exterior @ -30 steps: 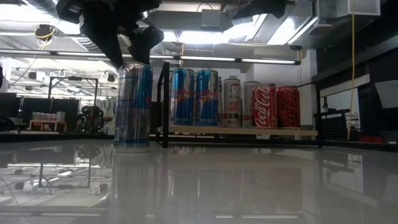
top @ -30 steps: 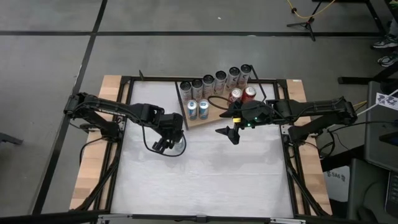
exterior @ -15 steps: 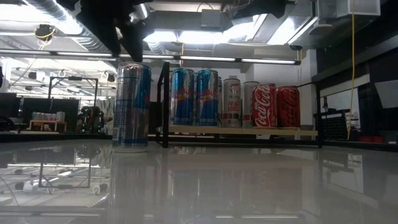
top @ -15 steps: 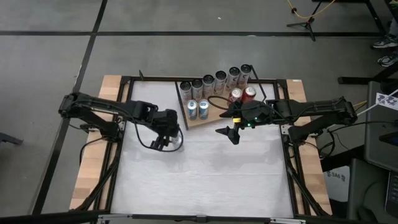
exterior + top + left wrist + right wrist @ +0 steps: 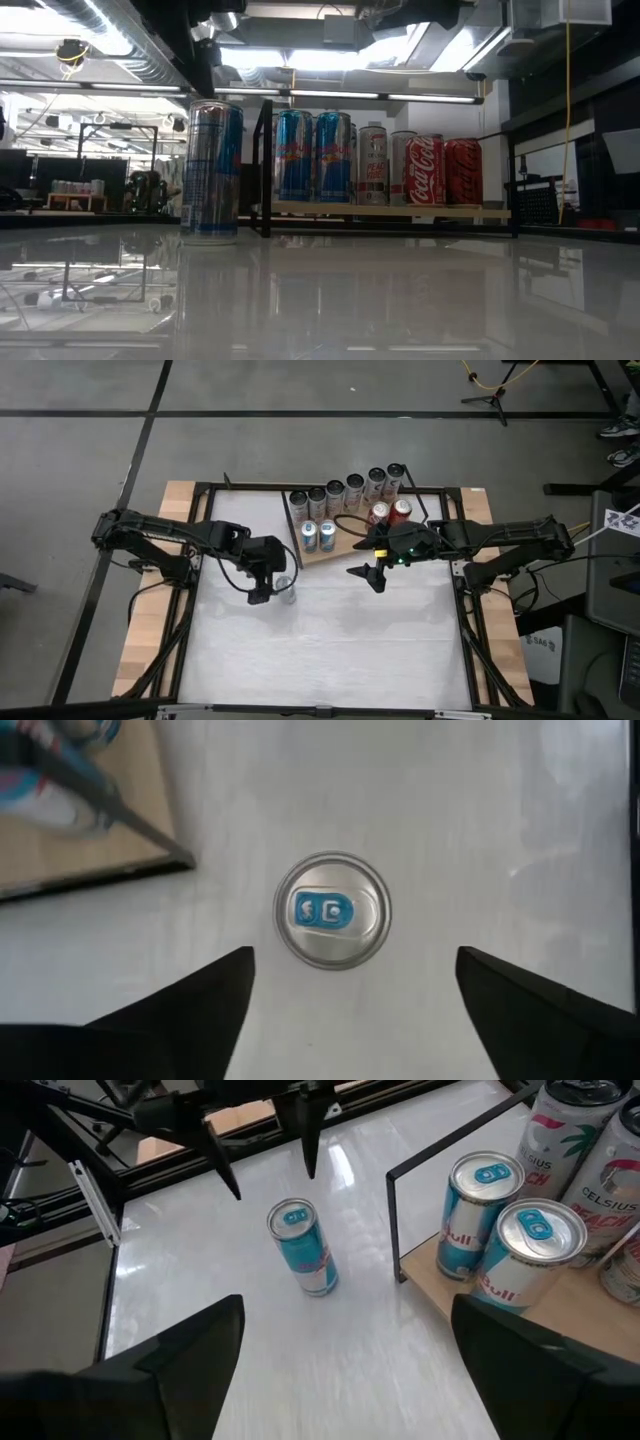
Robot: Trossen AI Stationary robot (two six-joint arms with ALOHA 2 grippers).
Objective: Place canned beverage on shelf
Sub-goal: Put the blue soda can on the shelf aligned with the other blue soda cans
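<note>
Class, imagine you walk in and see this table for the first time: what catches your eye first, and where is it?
A lone blue-and-silver can stands upright on the white table, just off the shelf corner. The left gripper hovers open above it, not gripping. The shelf itself is crowded with cans, two red ones at its right end in the low view.

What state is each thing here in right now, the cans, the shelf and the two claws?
Lone can: upright on the white table, off the shelf, nothing gripping it.
Shelf: flat on the table, cans standing on it.
Blue cans: two, upright at the shelf's front corner.
Red cans: two, upright on the shelf.
Left gripper: open, above the lone can.
Right gripper: open, hanging beside the shelf, empty.
</note>
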